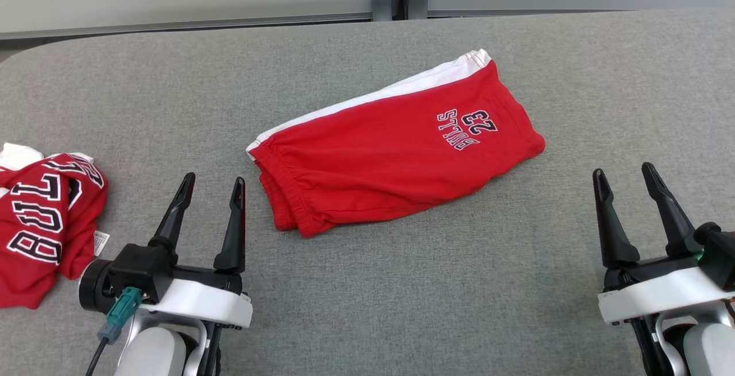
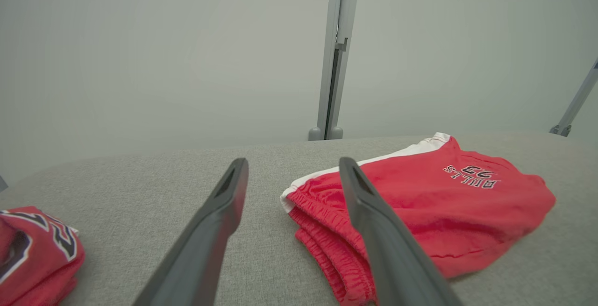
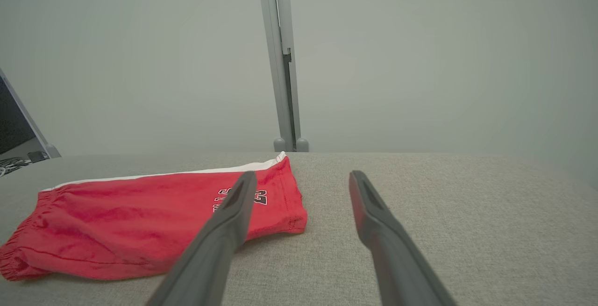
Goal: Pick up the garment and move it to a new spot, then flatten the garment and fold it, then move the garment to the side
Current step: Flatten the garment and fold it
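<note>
You're seeing the shorts lying folded mid-table, waistband nearest your left gripper, whose fingers are standing spread and empty. Your right gripper is standing apart, fingers also spread. A jersey is lying far left.

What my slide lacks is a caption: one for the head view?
Red shorts lie folded on grey table; left gripper and right gripper open.
</note>
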